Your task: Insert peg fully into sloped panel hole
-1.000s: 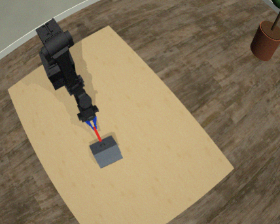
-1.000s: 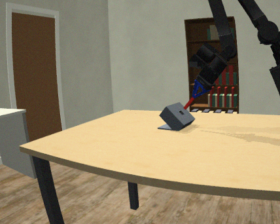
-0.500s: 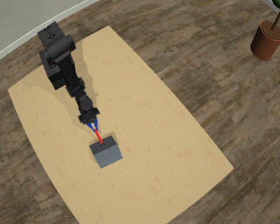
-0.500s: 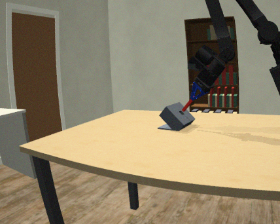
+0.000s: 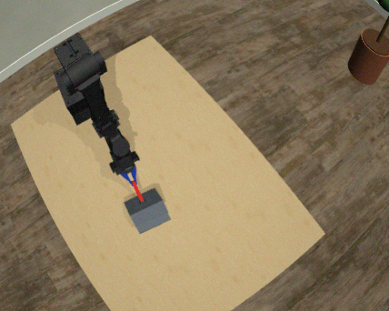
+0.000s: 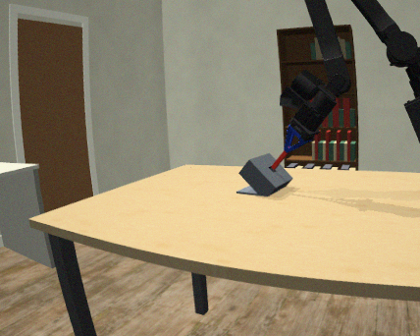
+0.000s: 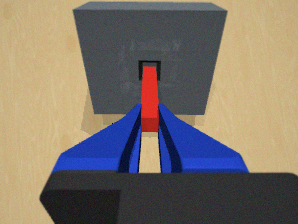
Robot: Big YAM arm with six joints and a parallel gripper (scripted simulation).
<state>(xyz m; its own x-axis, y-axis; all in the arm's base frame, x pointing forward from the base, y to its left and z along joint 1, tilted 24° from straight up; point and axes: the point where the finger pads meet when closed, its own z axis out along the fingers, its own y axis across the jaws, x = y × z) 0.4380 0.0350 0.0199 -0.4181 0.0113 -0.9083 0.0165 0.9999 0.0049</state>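
Note:
The grey sloped panel block (image 5: 147, 210) sits on the wooden table; it also shows in the exterior view (image 6: 264, 175) and fills the top of the wrist view (image 7: 149, 57). Its square hole (image 7: 149, 70) faces my gripper. My gripper (image 7: 149, 111), with blue fingers, is shut on the back end of the red peg (image 7: 149, 97). The peg's front tip is in the mouth of the hole, and most of its length is still outside. The gripper (image 5: 133, 180) is just behind the block, and in the exterior view (image 6: 291, 146) it is tilted down along the peg (image 6: 279, 159).
The arm's black base (image 5: 78, 77) stands midway along one edge of the table. A potted plant (image 5: 371, 52) is on the floor beyond the table. A bookshelf (image 6: 320, 95) and a door (image 6: 52, 103) stand at the back of the room.

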